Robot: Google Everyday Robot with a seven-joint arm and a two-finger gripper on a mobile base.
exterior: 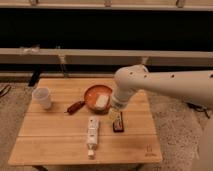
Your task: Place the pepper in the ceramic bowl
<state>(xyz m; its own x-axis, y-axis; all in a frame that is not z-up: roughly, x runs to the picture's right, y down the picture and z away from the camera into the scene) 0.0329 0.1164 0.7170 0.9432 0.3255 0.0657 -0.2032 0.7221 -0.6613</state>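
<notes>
The pepper (76, 106), small, dark red and elongated, lies on the wooden table (45, 135) just left of the ceramic bowl. The ceramic bowl (91, 94) is round, orange-brown and glossy, near the table's middle back, with a pale flat object (102, 101) inside it. My gripper (116, 116) hangs from the white arm (165, 82) right of the bowl, low over the table, directly above a dark rectangular bar (118, 126). It is well to the right of the pepper.
A small white cup (42, 97) stands at the table's back left. A white oblong bottle-like object (92, 132) lies in front of the bowl. A low rail and dark wall run behind the table. Carpet surrounds it.
</notes>
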